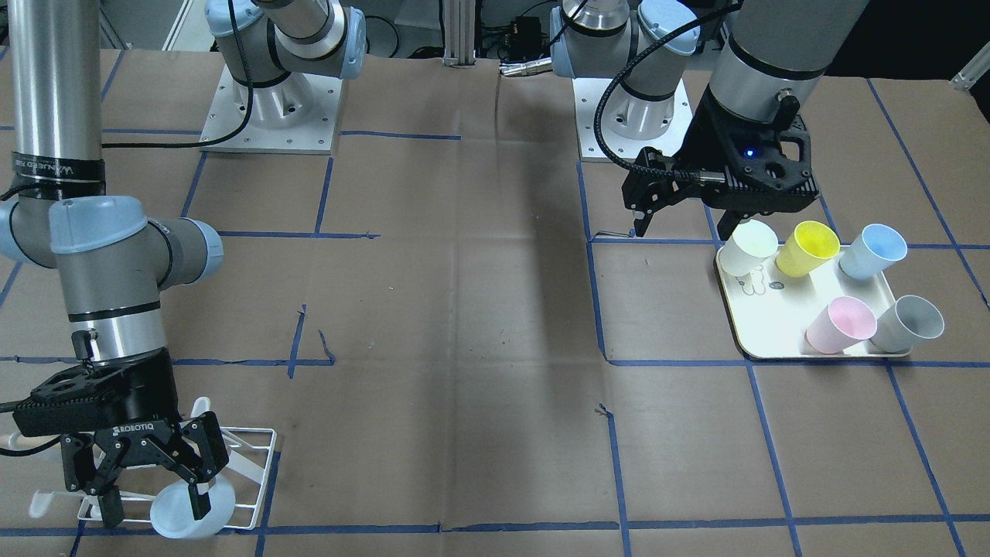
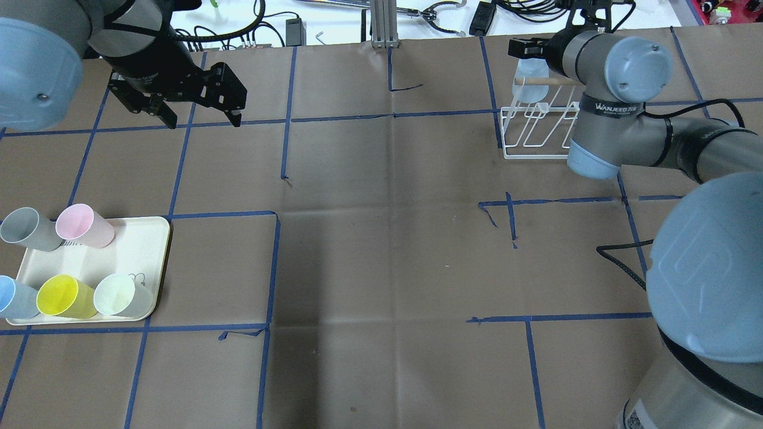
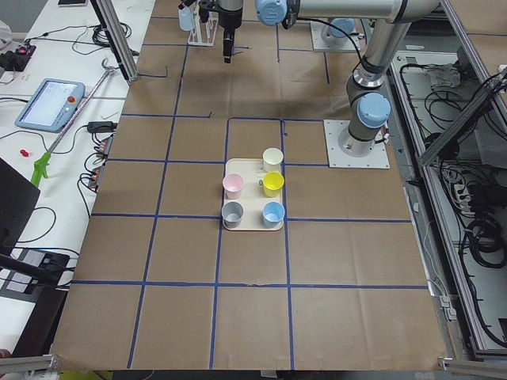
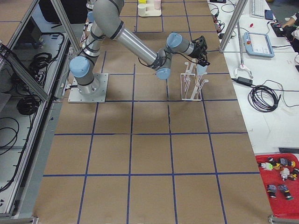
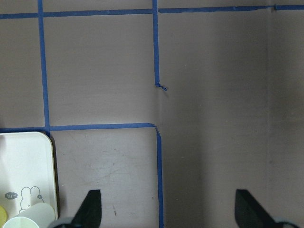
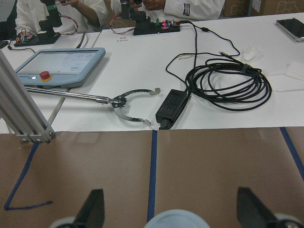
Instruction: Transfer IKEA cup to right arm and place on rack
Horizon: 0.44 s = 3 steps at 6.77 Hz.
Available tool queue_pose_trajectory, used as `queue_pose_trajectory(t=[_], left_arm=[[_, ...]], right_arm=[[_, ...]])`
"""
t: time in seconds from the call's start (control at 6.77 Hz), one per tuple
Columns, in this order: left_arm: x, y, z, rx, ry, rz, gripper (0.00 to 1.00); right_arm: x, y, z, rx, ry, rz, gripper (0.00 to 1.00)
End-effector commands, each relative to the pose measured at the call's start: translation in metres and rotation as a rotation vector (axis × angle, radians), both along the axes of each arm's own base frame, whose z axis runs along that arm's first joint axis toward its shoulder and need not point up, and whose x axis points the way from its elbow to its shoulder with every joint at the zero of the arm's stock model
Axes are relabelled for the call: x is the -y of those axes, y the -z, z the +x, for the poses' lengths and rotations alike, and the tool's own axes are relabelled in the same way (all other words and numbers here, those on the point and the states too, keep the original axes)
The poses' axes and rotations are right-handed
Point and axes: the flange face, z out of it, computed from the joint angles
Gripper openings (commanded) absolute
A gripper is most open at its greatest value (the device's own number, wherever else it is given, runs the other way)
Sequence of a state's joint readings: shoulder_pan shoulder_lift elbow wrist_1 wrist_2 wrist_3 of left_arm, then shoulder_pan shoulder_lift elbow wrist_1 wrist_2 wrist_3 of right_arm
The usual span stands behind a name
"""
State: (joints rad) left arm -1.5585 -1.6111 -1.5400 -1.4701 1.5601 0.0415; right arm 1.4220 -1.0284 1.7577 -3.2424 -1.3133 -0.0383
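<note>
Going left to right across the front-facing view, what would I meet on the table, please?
Low white wire rack → white plastic cup → yellow plastic cup → pale blue plastic cup on the cream tray.

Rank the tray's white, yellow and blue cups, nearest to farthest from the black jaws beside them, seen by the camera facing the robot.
From the left gripper, front-facing view:
1. White cup, beside the jaws.
2. Yellow cup, mid-row.
3. Blue cup, row's far end.

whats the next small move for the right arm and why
Probably draw the right gripper straight back, away from the pale blue cup. Its fingers stand wide apart on either side of the cup, which appears to sit on the rack, so it looks released.
</note>
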Motion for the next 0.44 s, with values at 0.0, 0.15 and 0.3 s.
queue_pose_trajectory(t=[0.0, 0.15, 0.3], left_arm=[[0.0006, -0.0002, 0.0000, 0.000, 0.000, -0.001, 1.00], [0.0006, -0.0002, 0.0000, 0.000, 0.000, -0.001, 1.00], [0.0006, -0.0002, 0.0000, 0.000, 0.000, -0.001, 1.00]], right_arm=[[-0.0009, 0.0009, 0.0001, -0.003, -0.003, 0.003, 1.00], [-0.0007, -0.0007, -0.0001, -0.004, -0.002, 0.000, 1.00], [-0.0005, -0.0048, 0.0001, -0.003, -0.002, -0.006, 1.00]])
